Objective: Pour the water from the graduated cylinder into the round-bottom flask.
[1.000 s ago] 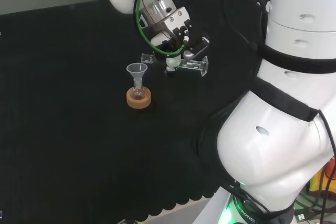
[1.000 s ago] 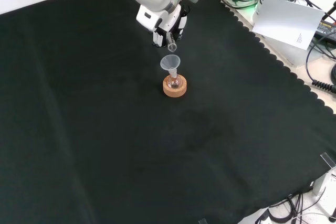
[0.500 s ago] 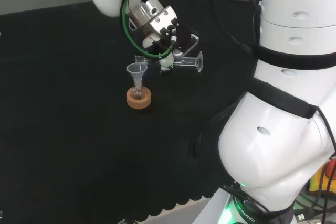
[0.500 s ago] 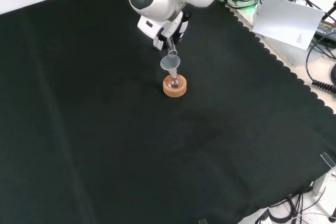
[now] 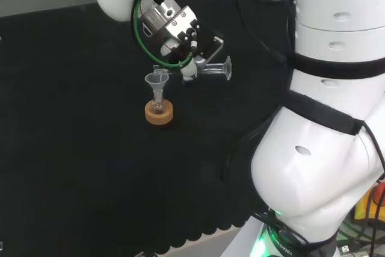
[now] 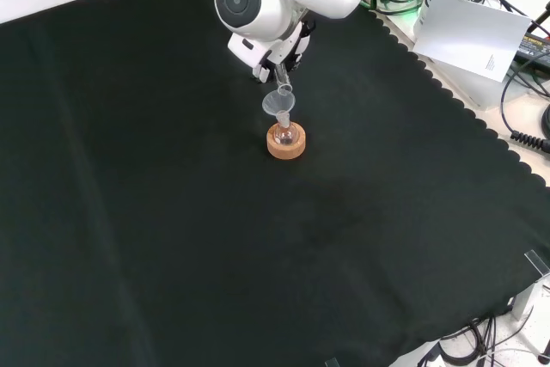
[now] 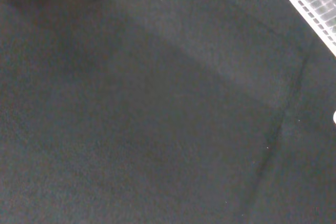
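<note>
I have the hand curled around the cylinder, laid almost flat so its mouth sits just over the funnel. The funnel stands in the flask on its cork ring, which widens my target and steadies the round bottom.

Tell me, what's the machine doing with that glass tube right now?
Robot hand shut on the tube, tipped about level. Its mouth sits over the funnel in the flask on its cork ring. Nothing in the way.
</note>
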Tool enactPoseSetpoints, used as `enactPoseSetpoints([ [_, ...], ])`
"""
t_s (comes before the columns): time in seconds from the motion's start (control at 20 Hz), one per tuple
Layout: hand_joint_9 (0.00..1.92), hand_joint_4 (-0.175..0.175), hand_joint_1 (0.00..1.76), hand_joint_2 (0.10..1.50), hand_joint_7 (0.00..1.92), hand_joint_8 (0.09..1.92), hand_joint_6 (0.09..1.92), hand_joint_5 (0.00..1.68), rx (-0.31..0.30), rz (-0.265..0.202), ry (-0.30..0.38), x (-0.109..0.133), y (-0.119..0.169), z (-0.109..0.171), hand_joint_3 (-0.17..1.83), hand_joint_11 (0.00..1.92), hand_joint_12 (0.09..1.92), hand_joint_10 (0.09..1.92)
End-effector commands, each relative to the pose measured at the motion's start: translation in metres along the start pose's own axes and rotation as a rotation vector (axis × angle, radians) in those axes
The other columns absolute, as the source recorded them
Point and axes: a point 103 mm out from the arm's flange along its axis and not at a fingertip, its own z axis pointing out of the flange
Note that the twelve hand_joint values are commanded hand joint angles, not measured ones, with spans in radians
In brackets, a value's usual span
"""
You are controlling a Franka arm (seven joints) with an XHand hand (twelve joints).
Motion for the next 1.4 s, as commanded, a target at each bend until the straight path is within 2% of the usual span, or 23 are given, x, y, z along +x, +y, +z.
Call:
enactPoseSetpoints([
  [0.05, 1.47, -0.175, 1.26, 1.10, 1.03, 0.96, 0.97, 1.00, 0.011, 0.011, -0.011, -0.004, -0.004, 0.001, 0.00, 1.34, 0.68, 0.09],
  [0.15, 1.48, -0.175, 1.26, 1.10, 1.03, 0.96, 0.97, 1.00, 0.015, 0.009, -0.032, -0.003, -0.004, 0.000, 0.00, 1.34, 0.68, 0.09],
  [0.45, 1.48, -0.175, 1.26, 1.10, 1.03, 0.96, 0.97, 1.00, 0.029, 0.025, -0.031, -0.002, -0.003, 0.002, 0.00, 1.34, 0.68, 0.09],
  [0.6, 1.48, -0.175, 1.26, 1.10, 1.03, 0.96, 0.97, 1.00, 0.023, 0.028, -0.022, -0.014, -0.005, 0.008, 0.00, 1.34, 0.68, 0.09],
  [0.85, 1.48, -0.175, 1.26, 1.10, 1.03, 0.96, 0.97, 1.00, 0.033, 0.054, -0.045, -0.011, -0.002, 0.005, 0.00, 1.34, 0.68, 0.09],
  [1.05, 1.48, -0.175, 1.26, 1.10, 1.03, 0.96, 0.97, 1.00, 0.027, 0.059, -0.053, -0.012, -0.002, 0.004, 0.00, 1.34, 0.68, 0.09],
  [1.4, 1.48, -0.175, 1.26, 1.10, 1.03, 0.96, 0.97, 1.00, 0.049, 0.074, -0.077, -0.011, -0.001, 0.002, 0.00, 1.34, 0.68, 0.09],
])
